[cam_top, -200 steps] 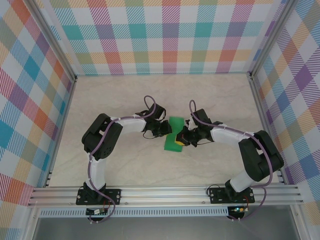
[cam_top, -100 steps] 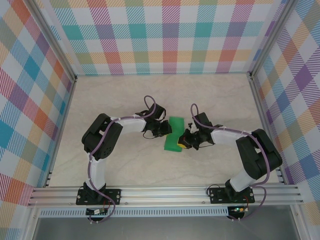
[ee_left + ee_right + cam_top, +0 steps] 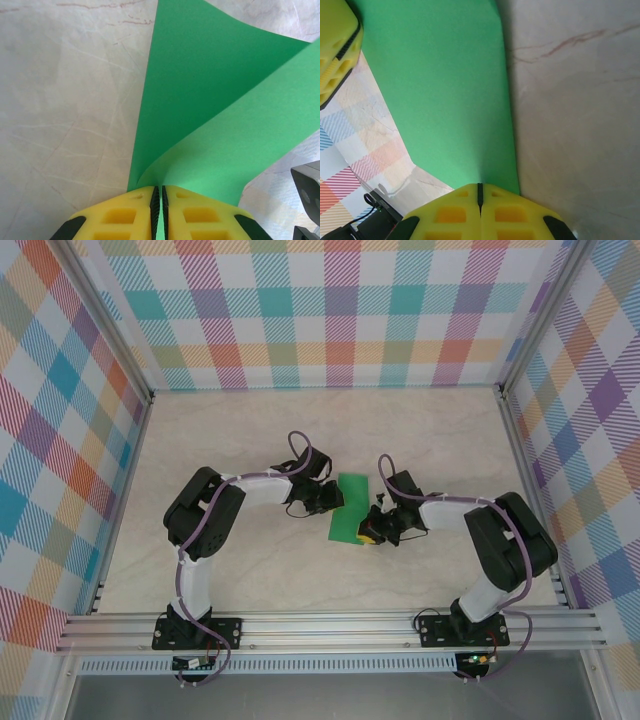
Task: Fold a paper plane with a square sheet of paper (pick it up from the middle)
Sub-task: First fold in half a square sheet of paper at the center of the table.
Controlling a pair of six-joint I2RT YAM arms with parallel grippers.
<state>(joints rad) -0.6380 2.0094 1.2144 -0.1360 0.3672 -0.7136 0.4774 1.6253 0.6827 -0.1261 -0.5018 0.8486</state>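
Observation:
The square sheet of paper [image 3: 350, 506] is bright green and bent over on itself in the middle of the table, between the two arms. My left gripper [image 3: 336, 502] is shut on the sheet's left side. In the left wrist view its yellow fingers [image 3: 125, 215] pinch the sheet [image 3: 200, 100], which curls up and away in two layers. My right gripper [image 3: 367, 529] is at the sheet's near right corner. In the right wrist view its tips [image 3: 480, 186] are pressed together on the sheet's edge [image 3: 445, 90]. The paper plane is out of view.
The marble-patterned table [image 3: 250, 440] is boxed in by plaid walls [image 3: 330, 310] at the back and on both sides. An aluminium rail [image 3: 330, 625] with the arm bases runs along the near edge. The left gripper's yellow finger [image 3: 335, 45] appears at the top left of the right wrist view.
The right gripper has slid toward the near edge along the sheet's right side, and its arm has folded in. The left gripper has kept its place and its grip.

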